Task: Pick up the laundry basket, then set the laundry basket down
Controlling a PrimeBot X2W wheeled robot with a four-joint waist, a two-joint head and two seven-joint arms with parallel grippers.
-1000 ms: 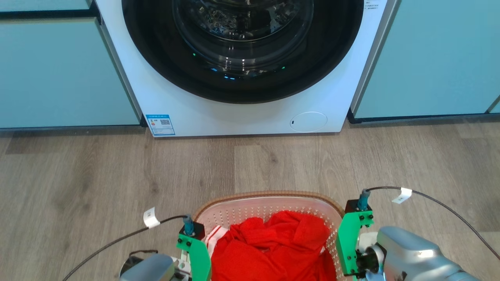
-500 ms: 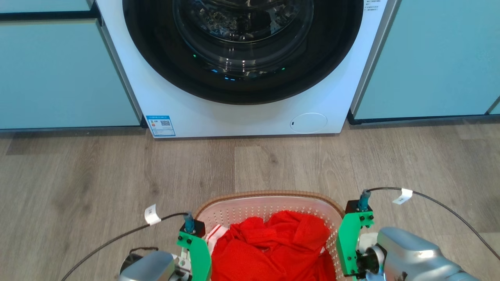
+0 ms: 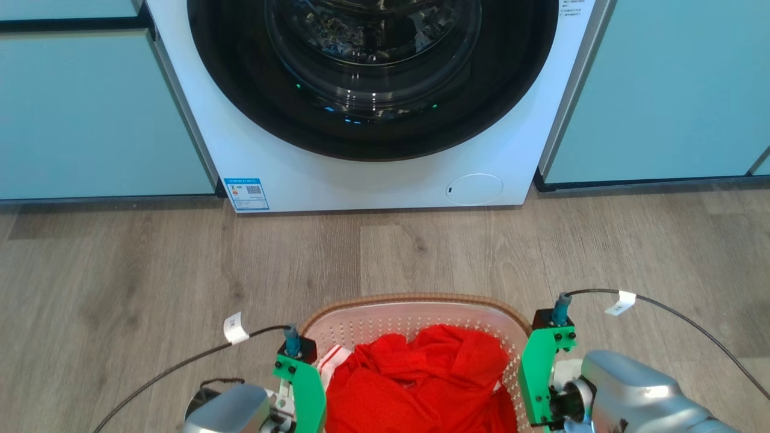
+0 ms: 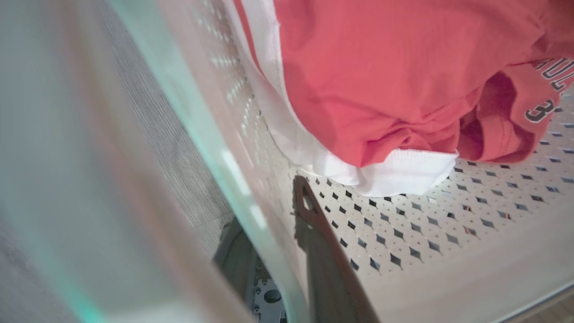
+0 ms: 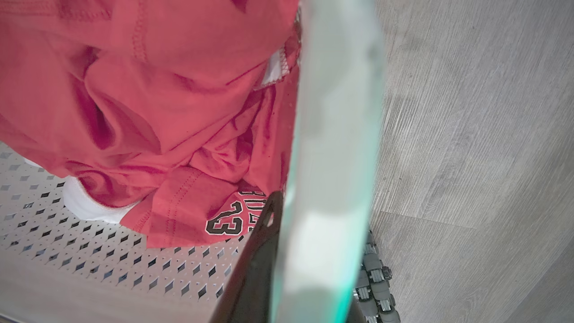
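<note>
Close in front of the robot, the laundry basket (image 3: 415, 299) sits between its two arms. It is a white perforated plastic tub with a brown woven-look rim, and a crumpled red jersey (image 3: 421, 379) with white trim lies in it. I'd guess the whole load is light. The thin wall looks likely to flex and tilt if pinched on one side alone, so taking both opposite sides up near the rim seems the sound hold. That is how it is taken: the left end effector (image 4: 269, 211) straddles the left wall, one dark finger (image 4: 320, 255) flat against the inside and the other outside behind the blurred plastic, closed down onto the wall as far as I can judge. The right end effector (image 5: 309, 224) mirrors it on the right wall, its inner finger (image 5: 255, 269) just beside the jersey's printed number. Whether the base is clear of the wood floor (image 3: 150, 270) I cannot tell. Past a stretch of floor stands the washing machine (image 3: 373, 180), flanked by pale blue-green cabinets (image 3: 90, 114)
</note>
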